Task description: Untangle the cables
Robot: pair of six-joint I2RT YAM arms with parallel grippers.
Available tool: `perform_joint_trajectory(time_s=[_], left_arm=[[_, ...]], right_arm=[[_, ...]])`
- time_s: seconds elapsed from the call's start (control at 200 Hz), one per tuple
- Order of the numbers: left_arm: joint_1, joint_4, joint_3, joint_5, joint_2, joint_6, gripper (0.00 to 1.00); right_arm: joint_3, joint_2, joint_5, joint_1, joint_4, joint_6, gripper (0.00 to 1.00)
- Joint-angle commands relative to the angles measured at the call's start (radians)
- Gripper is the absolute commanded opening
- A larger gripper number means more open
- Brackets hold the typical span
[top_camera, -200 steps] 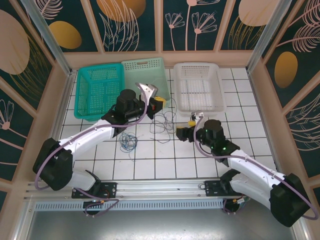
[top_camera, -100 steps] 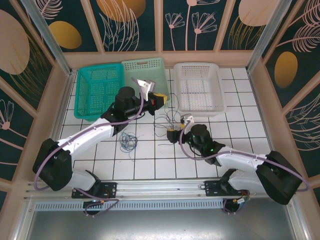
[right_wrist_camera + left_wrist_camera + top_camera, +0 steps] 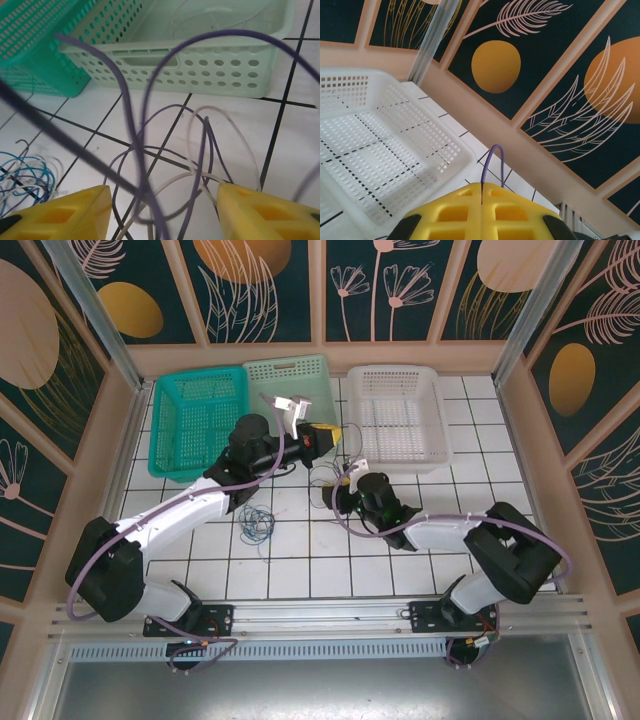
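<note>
White tiled table (image 3: 330,562) is carrying a green basket (image 3: 290,373) and a white basket (image 3: 398,375) at the far edge. The left gripper (image 3: 325,437), raised between them, is pinching a purple cable (image 3: 490,160). The right gripper (image 3: 162,200) is straddling the central purple-and-white cables (image 3: 200,150) with its jaws apart. A blue tangle (image 3: 255,525) is lying near-left.

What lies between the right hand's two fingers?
In the right wrist view, loops of purple cable and a pale cable sit over the white tiles between the right hand's yellow fingers, which stand apart.
</note>
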Motion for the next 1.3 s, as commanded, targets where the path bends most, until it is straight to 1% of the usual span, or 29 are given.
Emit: perform_joint_trajectory(time_s=[0.0,0.045,0.155,0.215,0.315,0.465,0.671,0.806,0.891,0.966,1.036,1.101,1.166,1.231,1.256,1.296], left_arm=[[-0.003,0.010,0.052,-0.014,-0.040,0.015,0.00],[-0.002,-0.017,0.069,-0.028,-0.050,0.036,0.00],[-0.003,-0.076,0.117,-0.052,-0.062,0.065,0.00],[-0.003,-0.110,0.143,-0.068,-0.066,0.083,0.00],[-0.003,-0.140,0.173,-0.104,-0.080,0.113,0.00],[-0.002,-0.192,0.216,-0.127,-0.104,0.137,0.00],[0.002,-0.270,0.241,-0.257,-0.178,0.189,0.00],[0.002,-0.279,0.258,-0.280,-0.219,0.190,0.00],[0.002,-0.282,0.262,-0.281,-0.228,0.186,0.00],[0.001,-0.286,0.261,-0.275,-0.225,0.181,0.00],[0.001,-0.301,0.262,-0.301,-0.228,0.190,0.00],[0.003,-0.296,0.257,-0.305,-0.234,0.190,0.00],[0.001,-0.294,0.255,-0.293,-0.234,0.185,0.00],[0.002,-0.294,0.251,-0.283,-0.225,0.182,0.00],[0.002,-0.293,0.246,-0.278,-0.222,0.179,0.00],[0.003,-0.282,0.233,-0.265,-0.215,0.170,0.00]], right_arm=[[0.022,0.029,0.006,-0.004,-0.046,0.027,0.55],[0.007,0.026,-0.001,-0.006,-0.055,0.036,0.54],[-0.044,-0.009,-0.007,-0.008,-0.063,0.054,0.49],[-0.062,-0.025,-0.015,-0.009,-0.080,0.054,0.50],[-0.074,-0.036,-0.033,-0.009,-0.124,0.050,0.53],[-0.109,-0.056,-0.028,-0.010,-0.140,0.055,0.53],[-0.139,-0.071,0.006,-0.030,-0.171,0.078,0.51],[-0.153,-0.078,0.006,-0.060,-0.190,0.101,0.45],[-0.160,-0.086,0.006,-0.068,-0.195,0.101,0.43],[-0.164,-0.097,0.014,-0.068,-0.202,0.100,0.38],[-0.164,-0.104,0.037,-0.072,-0.221,0.101,0.31],[-0.162,-0.109,0.055,-0.077,-0.241,0.106,0.30],[-0.164,-0.117,0.051,-0.078,-0.245,0.103,0.30],[-0.168,-0.136,0.028,-0.078,-0.227,0.091,0.33],[-0.168,-0.148,0.023,-0.077,-0.222,0.088,0.37],[-0.168,-0.169,0.019,-0.077,-0.216,0.085,0.49]])
